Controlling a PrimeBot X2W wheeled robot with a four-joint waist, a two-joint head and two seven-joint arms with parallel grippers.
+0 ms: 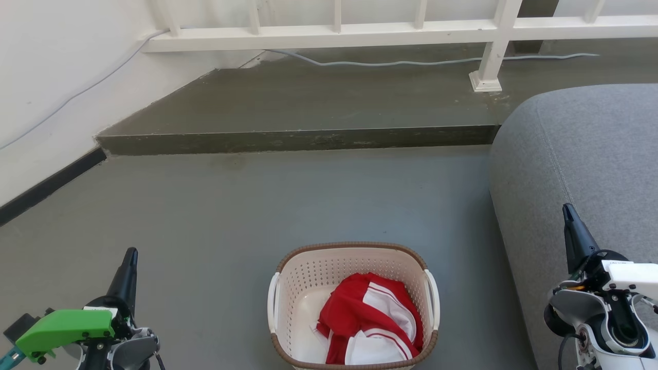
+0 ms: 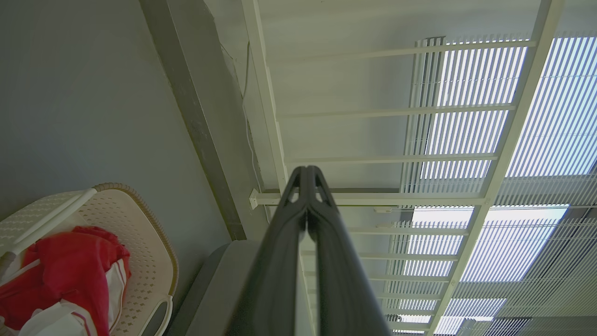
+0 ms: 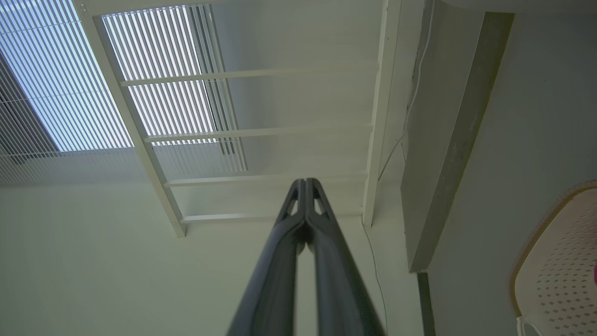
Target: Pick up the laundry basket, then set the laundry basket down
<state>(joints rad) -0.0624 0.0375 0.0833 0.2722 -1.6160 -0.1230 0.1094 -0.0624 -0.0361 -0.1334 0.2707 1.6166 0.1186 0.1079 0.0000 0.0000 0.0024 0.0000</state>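
The laundry basket, a red-and-white garment inside it, stands on the grey floor, well short of the step at the floor's far edge and near a sofa. The left tool and right tool hover either side, both closed and empty.

Head view's bottom edge clips the near side of the laundry basket, and the red-and-white garment hides much of its floor. Grey sofa runs off the right edge.
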